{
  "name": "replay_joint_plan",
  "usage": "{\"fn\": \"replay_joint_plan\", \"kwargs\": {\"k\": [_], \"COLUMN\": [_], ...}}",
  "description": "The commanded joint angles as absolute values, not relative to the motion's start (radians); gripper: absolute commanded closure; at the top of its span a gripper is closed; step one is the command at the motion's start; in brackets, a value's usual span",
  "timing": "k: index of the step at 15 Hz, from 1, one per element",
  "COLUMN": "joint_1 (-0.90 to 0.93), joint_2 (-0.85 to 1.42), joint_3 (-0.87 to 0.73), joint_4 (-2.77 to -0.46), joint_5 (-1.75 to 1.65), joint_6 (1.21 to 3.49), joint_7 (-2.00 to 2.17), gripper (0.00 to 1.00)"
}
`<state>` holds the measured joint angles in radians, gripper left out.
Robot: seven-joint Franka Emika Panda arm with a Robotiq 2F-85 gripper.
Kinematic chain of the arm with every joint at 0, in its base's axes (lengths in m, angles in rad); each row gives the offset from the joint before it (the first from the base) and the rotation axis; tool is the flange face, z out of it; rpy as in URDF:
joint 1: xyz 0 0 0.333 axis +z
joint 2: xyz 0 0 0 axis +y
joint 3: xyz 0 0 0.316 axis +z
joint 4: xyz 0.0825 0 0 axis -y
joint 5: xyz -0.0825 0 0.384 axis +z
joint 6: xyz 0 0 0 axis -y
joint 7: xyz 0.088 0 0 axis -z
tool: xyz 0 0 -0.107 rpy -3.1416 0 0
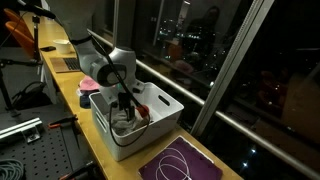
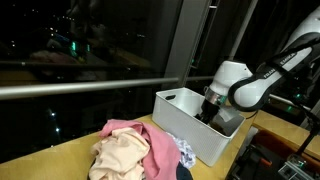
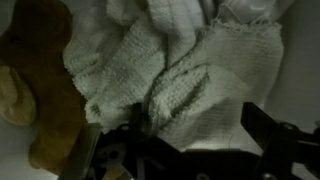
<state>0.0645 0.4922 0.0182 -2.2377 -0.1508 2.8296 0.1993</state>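
Spread gripper point(image 3: 180, 140) fingers, released and holding nothing, hang just above a crumpled, coarsely knitted white cloth point(image 3: 170, 70) lying inside the white bin point(image 2: 185, 125), beside a brown fabric piece point(image 3: 40, 90).

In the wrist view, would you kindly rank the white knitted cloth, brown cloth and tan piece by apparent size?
1. white knitted cloth
2. brown cloth
3. tan piece, though the frame edge cuts it off
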Motion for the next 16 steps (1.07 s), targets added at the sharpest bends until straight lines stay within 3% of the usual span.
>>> {"fn": "replay_joint_plan", "kwargs": {"k": [1,5,6,7,16], "joint_1": [0.079,0.073,0.071,0.070,0.045], "joint_2": [0.576,0.621,0.628,0.626,0.584], "joint_3": [-0.016,-0.027,-0.026,-0.027,-0.012], "joint_4": [-2.184,-2.155,-2.148,-2.148,-2.150], "joint_5": [-0.128,-0.124,-0.121,-0.121,-0.084], "joint_6": [2.855,2.847,2.846,2.844,2.813], "joint_7": [0.161,0.147,0.145,0.144,0.128], "gripper": [0.00,0.00,0.25,0.26,0.93]}}
